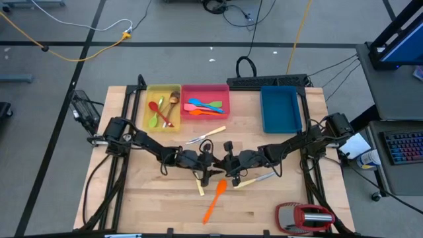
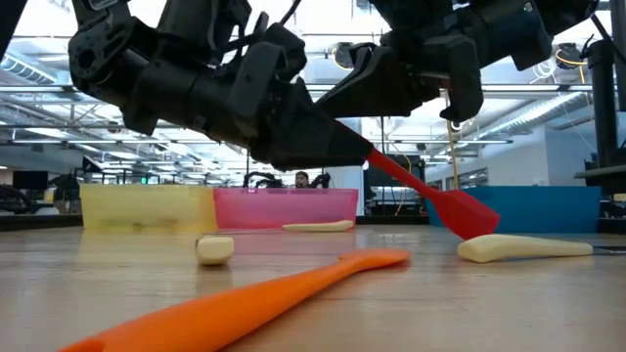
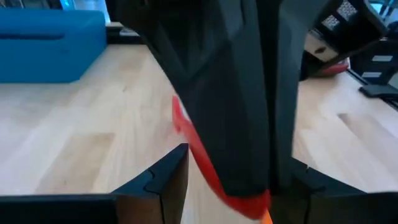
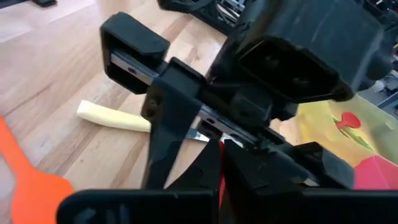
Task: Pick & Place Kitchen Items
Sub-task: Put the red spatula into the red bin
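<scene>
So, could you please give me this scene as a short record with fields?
right pincer: shut on red spatula, above table centre
left pincer: open, close to the right pincer
orange spatula: flat on table, free
yellow tray: holds spoons
pink tray: holds spatulas

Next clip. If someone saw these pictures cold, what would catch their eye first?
The two dark arms meeting nose to nose at mid-table, with a red spatula slanting down between the left tool and the shut right tool. Next, the long orange spatula lying loose on the wood just in front of them. Then the yellow tray, pink tray and blue tray along the far edge.
</scene>
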{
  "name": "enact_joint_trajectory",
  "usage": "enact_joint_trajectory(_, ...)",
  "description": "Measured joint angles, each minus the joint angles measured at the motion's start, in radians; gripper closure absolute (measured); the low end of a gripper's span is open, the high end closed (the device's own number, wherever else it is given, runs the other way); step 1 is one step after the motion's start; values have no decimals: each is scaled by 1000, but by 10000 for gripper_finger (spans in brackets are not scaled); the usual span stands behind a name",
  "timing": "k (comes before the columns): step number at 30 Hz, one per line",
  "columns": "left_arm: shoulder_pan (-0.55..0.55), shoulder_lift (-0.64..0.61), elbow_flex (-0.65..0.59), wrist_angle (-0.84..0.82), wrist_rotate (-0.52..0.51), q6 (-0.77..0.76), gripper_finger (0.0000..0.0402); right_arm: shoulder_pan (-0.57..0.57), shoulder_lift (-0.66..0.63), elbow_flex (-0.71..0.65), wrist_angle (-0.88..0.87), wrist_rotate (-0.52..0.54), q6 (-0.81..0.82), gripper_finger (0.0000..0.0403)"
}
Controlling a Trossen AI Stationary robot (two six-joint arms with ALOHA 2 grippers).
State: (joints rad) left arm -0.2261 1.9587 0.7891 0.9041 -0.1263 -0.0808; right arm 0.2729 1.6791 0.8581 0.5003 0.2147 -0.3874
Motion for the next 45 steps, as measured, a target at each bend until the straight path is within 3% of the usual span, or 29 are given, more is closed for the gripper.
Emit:
enact_joint_trajectory(6, -10, 0, 0, 52, -17, 34, 233, -11, 0, 0, 6, -3, 0, 403)
enact_joint_trajectory(16, 10, 0, 0, 36, -6, 11, 366, -18, 1, 0, 7, -1, 4, 402)
enact_joint_trajectory(26, 14, -7, 0, 38, -21, 1, 366, -11, -14, -1, 30, 5, -20, 370)
enact_joint_trajectory(32, 28, -26, -1, 24, -42, 17, 367, -2, -80, 2, -44, 119, -79, 344)
enact_joint_trajectory(40, 97, -36, -1, 31, -66, 48, 367, -2, -187, 2, -154, 160, -112, 291)
enact_joint_trajectory(45, 171, -132, -1, -40, -66, 75, 367, -4, -256, 1, -258, 262, -83, 258)
